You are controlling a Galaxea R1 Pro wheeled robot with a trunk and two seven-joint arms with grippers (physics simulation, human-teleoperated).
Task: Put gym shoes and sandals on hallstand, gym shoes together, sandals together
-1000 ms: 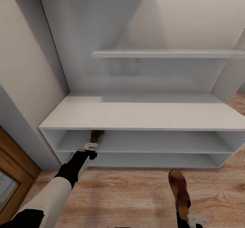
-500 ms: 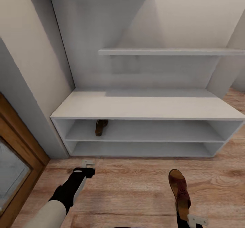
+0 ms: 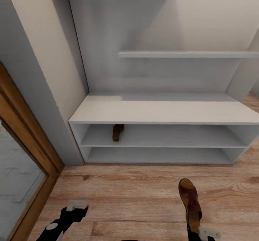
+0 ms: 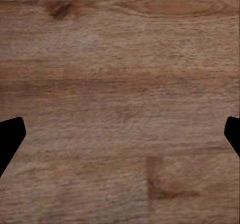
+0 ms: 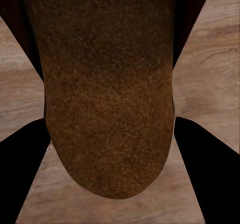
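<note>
Left gripper withdrawn (empty), 1 sandal on hallstand

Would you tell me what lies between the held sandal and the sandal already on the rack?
In the head view, bare corridor floor separates the held sandal from the shelved sandal.

So one sandal sits on the upper shelf of the hallstand, toward its left end, well ahead of the left gripper, whose fingers hang spread over the corridor floor. The other sandal is clamped between the right gripper fingers, sticking out past the fingertips toward the hallstand, floor underneath it.
</note>
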